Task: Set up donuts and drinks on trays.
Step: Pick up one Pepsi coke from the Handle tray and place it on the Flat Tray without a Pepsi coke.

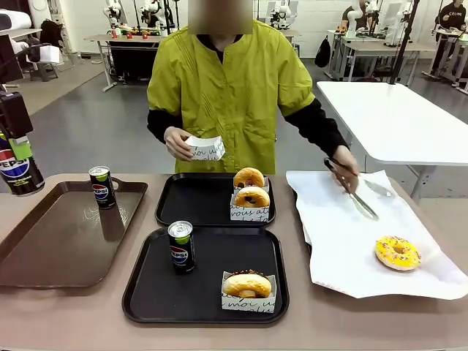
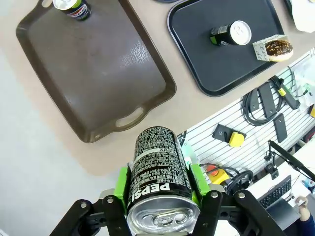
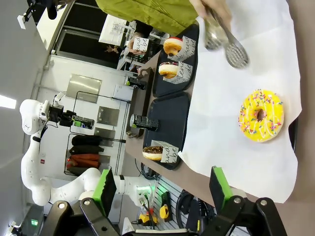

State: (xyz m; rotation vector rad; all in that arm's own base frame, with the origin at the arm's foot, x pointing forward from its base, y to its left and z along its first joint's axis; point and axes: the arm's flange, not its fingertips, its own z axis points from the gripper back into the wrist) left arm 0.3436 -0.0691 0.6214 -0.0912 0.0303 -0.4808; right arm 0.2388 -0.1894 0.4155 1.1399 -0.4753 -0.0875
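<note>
My left gripper (image 1: 16,146) hangs at the far left above the table, shut on a Pepsi can (image 1: 18,170); in the left wrist view its green pads (image 2: 122,183) clamp the can (image 2: 157,157). Another can (image 1: 180,246) stands on the near black tray (image 1: 146,300) with a chocolate donut (image 1: 247,284) in a paper tray. Two boxed donuts (image 1: 251,196) sit on the far black tray (image 1: 194,201). A yellow sprinkled donut (image 1: 398,252) lies on white paper. My right gripper (image 3: 162,191) is open, above the table with the yellow donut (image 3: 261,114) ahead of it.
A glossy brown tray (image 1: 51,241) at the left carries one can (image 1: 102,186). The person across the table holds an empty paper tray (image 1: 206,148) in one hand and metal tongs (image 1: 352,190) over the white paper sheet (image 1: 344,241) in the other.
</note>
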